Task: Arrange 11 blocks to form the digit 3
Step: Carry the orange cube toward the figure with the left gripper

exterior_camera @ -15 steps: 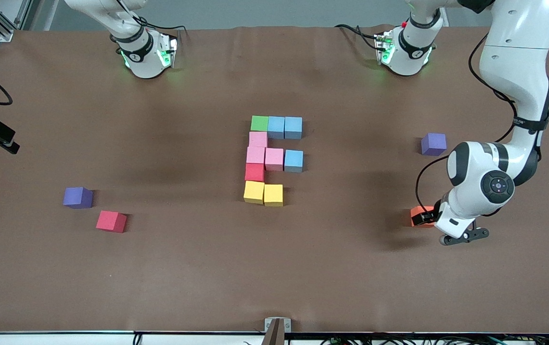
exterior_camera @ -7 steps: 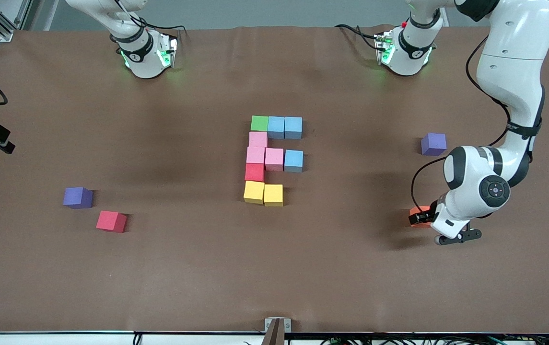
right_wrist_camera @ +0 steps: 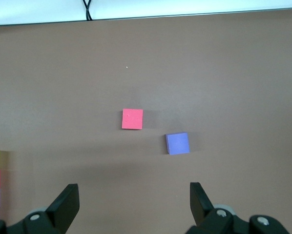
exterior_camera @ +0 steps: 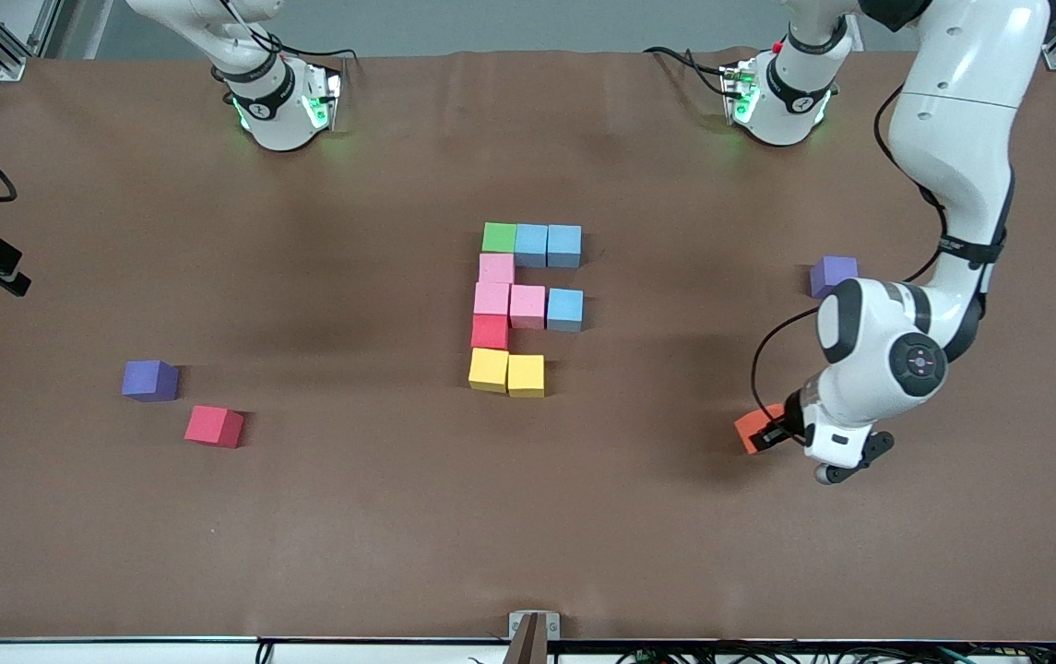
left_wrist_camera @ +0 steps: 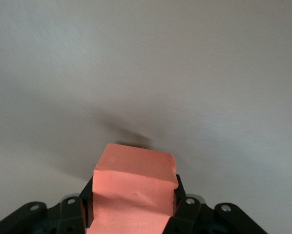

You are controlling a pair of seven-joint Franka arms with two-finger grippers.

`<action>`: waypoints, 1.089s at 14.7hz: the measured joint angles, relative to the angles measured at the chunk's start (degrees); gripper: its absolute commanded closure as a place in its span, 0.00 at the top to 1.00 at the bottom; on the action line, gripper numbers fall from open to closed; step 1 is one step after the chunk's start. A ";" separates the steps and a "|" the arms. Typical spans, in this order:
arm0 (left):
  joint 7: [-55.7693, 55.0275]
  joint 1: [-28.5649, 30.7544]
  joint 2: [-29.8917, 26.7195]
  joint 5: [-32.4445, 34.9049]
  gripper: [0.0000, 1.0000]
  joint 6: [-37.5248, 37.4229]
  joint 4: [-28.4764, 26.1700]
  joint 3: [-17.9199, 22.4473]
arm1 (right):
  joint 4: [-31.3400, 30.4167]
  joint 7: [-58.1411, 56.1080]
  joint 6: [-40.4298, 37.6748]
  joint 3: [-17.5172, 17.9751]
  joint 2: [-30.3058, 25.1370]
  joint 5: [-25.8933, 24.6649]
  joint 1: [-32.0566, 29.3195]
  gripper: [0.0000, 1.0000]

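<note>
My left gripper point(exterior_camera: 770, 433) is shut on the orange block point(exterior_camera: 753, 431), holding it a little above the table toward the left arm's end. In the left wrist view the orange block point(left_wrist_camera: 135, 183) sits squeezed between the black fingers point(left_wrist_camera: 181, 202). The partial digit 3 point(exterior_camera: 492, 298) lies mid-table: green point(exterior_camera: 499, 237) and three light blue blocks, pink ones, a red one point(exterior_camera: 490, 331), and two yellow point(exterior_camera: 526, 375). My right gripper point(right_wrist_camera: 134, 195) stands open and empty, high over the table; that arm waits.
A loose red block point(exterior_camera: 213, 426) and a purple cube point(exterior_camera: 149, 380) lie toward the right arm's end; the right wrist view shows the red block point(right_wrist_camera: 132, 119) and the purple cube point(right_wrist_camera: 177, 143) too. Another purple cube point(exterior_camera: 832, 275) sits beside the left arm's elbow.
The left gripper closed on the orange block, lifted it and carried it toward the middle of the table. The right arm has not moved.
</note>
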 measured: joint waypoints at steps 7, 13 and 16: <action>-38.85 -12.23 4.25 -0.01 0.17 0.00 7.93 0.08 | 0.00 -0.01 0.00 0.14 0.24 0.00 -0.01 1.00; -66.48 -17.97 6.04 0.97 0.17 0.00 10.80 0.66 | 0.00 -0.02 -0.03 0.32 0.67 0.00 -0.01 1.00; -74.19 -19.54 6.05 1.89 0.17 -0.01 10.93 0.68 | 0.00 -0.02 -0.13 0.34 0.77 0.00 -0.01 1.00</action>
